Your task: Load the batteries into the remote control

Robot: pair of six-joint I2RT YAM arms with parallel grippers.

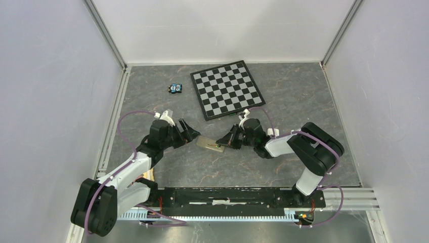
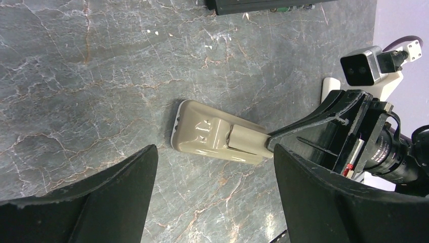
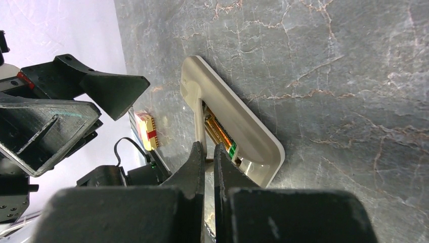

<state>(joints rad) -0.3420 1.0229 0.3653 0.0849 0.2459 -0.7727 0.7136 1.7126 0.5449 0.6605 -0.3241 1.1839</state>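
The remote control [image 1: 209, 144] lies face down on the grey table, its tan recessed back up, between my two grippers. It shows in the left wrist view [image 2: 202, 134] and the right wrist view [image 3: 253, 139]. One battery [image 3: 218, 132], gold with a green end, lies in the open compartment; a second one does not show. My right gripper [image 3: 208, 147] is shut on the thin tan battery cover [image 3: 196, 116], held on edge beside the compartment at the remote's right end [image 1: 226, 142]. My left gripper [image 2: 215, 167] is open and empty, just short of the remote's left end [image 1: 188, 132].
A chessboard [image 1: 227, 88] lies behind the remote. A small blue object [image 1: 175, 88] sits at the back left. A small yellow and red block [image 3: 146, 130] lies near the left arm's base. Grey cage walls stand on the left, right and back.
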